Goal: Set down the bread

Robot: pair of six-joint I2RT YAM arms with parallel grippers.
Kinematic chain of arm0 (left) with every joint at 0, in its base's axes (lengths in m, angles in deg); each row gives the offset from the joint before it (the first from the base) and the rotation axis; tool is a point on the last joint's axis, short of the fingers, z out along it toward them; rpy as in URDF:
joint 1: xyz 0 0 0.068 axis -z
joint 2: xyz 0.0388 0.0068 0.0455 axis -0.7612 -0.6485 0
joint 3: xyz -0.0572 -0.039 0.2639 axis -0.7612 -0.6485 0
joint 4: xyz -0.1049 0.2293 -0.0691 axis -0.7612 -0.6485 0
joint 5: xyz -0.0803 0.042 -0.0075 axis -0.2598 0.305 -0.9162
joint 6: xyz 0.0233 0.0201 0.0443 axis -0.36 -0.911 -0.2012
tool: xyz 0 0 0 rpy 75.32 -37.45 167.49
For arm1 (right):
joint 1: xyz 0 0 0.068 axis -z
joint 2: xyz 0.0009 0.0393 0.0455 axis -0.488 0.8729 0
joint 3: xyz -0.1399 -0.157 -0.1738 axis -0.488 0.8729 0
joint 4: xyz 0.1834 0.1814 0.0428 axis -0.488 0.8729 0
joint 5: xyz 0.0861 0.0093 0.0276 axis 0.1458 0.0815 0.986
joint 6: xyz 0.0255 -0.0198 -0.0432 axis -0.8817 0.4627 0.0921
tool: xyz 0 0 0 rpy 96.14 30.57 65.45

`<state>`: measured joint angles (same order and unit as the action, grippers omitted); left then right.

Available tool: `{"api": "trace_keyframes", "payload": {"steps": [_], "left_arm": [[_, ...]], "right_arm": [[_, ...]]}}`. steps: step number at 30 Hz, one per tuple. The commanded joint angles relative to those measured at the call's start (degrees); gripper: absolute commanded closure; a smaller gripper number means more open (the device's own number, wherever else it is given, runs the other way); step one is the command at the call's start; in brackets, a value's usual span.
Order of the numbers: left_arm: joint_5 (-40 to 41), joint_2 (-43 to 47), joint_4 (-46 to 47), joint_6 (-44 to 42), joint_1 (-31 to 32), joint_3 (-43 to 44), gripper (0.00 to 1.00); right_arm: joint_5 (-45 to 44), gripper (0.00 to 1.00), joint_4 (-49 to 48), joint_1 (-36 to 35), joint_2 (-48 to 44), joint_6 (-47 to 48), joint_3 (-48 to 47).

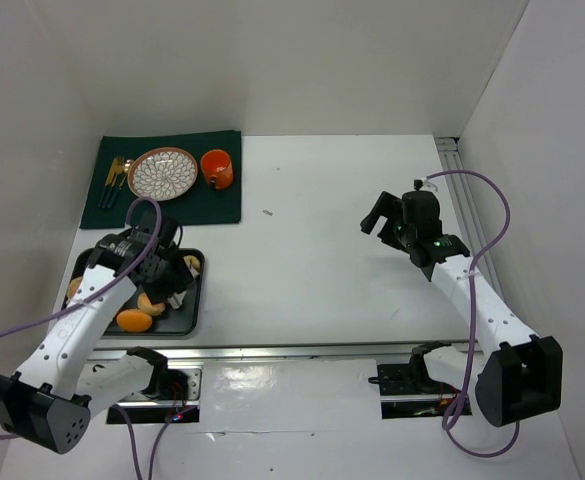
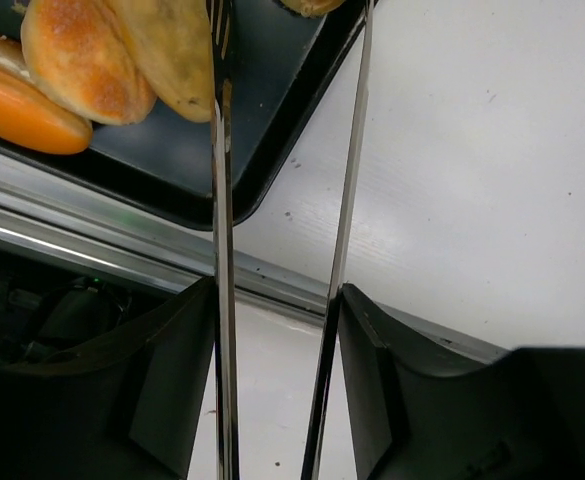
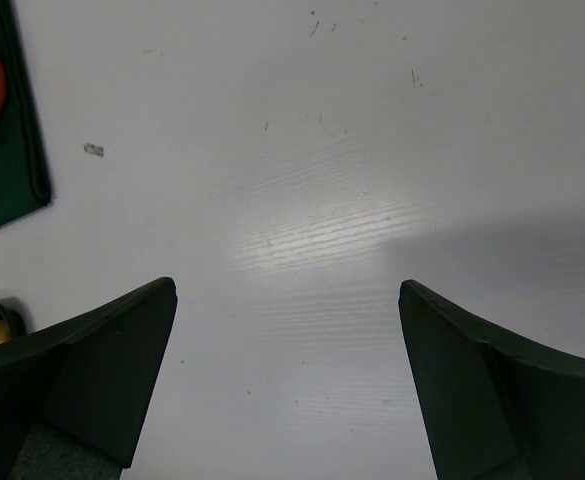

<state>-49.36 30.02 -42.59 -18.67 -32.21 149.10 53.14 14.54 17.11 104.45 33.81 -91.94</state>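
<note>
- The left gripper sat closest to the left wrist camera, its black jaws clasped on the two thin metal arms of the tongs, one arm against each jaw's inner face.
- The tongs' arms ran forward from the jaws, spreading slightly. The left arm ended over the bread, and the right arm ran above the tray's rim and out of view at the top edge.
- Whether the tips gripped a roll could not be told.
- The bread lay in the black tray, with tan rolls packed side by side and an orange oblong piece touching them.
- From above, the tray sat at the near left of the tabletop, just beside the left arm's base. The left gripper hung over it among the rolls.
- Beyond the tray lay a green mat carrying a patterned plate, an orange mug just right of the plate, and cutlery on its left.
- The right gripper hovered over bare tabletop, well apart from the tray.
- Its jaws were spread wide with nothing between them.
</note>
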Motion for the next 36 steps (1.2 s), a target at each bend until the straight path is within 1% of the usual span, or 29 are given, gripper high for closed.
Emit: {"api": "trace_keyframes", "payload": {"steps": [1, 5, 9, 10, 13, 17, 18, 20, 22, 24, 27, 28, 30, 32, 34, 35, 36], "left_arm": [[-1.88, 0.27, 3.2, -2.77, -1.46, -1.07, 0.38], [-1.27, -0.87, 5.49, -2.78, -2.51, -2.92, 0.37], [-1.27, -0.35, 5.5, -3.4, -3.13, -2.06, 0.5], [-1.27, -0.34, 4.97, -3.92, -3.74, -2.05, 0.55], [-0.57, 0.89, 3.13, -5.15, -4.27, 1.55, 0.61], [1.79, 0.72, -1.7, -5.68, -4.27, 8.4, 0.61], [2.85, 0.71, -2.24, -5.68, -4.27, 11.28, 0.62], [3.91, -0.77, -2.24, -6.99, -4.27, 14.02, 0.62], [5.05, -2.09, 0.04, -8.48, -4.97, 17.37, 0.62], [5.58, -5.43, 3.1, -9.72, -5.76, 20.43, 0.62], [6.46, -10.42, 7.67, -12.18, -8.57, 23.34, 0.62], [6.46, -11.75, 11.61, -13.06, -9.27, 23.88, 0.62], [7.25, -14.65, 15.41, -14.64, -10.24, 24.84, 0.61], [4.27, -20.8, 17.7, -15.87, -12.87, 28.79, 0.61], [4.26, -25.28, 18.77, -15.88, -13.93, 32.99, 0.59], [4.26, -29.48, 19.55, -15.88, -15.24, 34.15, 0.59], [4.26, -31.26, 20.6, -15.88, -15.86, 35.12, 0.59]], "right_arm": [[0.65, 0.01, -2.06, 0.41, 0.35, 0.73, -0.85], [0.65, 0.01, -2.58, 0.41, 0.87, 0.73, -0.85], [1.18, 0.01, -2.58, 0.41, 1.4, 0.21, -1.47], [1.18, 0.01, -2.58, 0.41, 1.4, 0.21, -1.47], [1.18, 0.01, -2.58, 0.41, 1.4, 0.21, -1.47], [1.18, 0.01, -2.58, 0.41, 2.02, 0.21, -1.47], [1.7, 0.01, -2.58, 0.41, 2.02, -0.32, -1.47], [2.23, 0.01, -3.11, 0.41, 2.63, -0.32, -1.99], [2.23, 0.01, -3.11, 0.41, 3.33, -0.32, -1.99], [2.76, 0.01, -3.11, 0.41, 3.86, -0.32, -2.52], [2.76, 0.01, -3.11, 0.41, 3.86, -0.32, -2.52], [2.76, 0.01, -3.11, 0.41, 3.86, -0.32, -2.52], [2.76, 0.01, -3.63, 0.41, 3.86, -0.85, -2.52], [3.28, 0.01, -3.64, 0.41, 4.56, -0.85, -3.13], [3.29, 0.01, -3.64, -0.2, 5.18, -0.85, -3.14], [2.68, 0.01, -3.64, -0.21, 5.18, -0.85, -3.66], [2.67, 0.01, -3.64, -0.21, 5.18, -0.85, -3.66]]}}
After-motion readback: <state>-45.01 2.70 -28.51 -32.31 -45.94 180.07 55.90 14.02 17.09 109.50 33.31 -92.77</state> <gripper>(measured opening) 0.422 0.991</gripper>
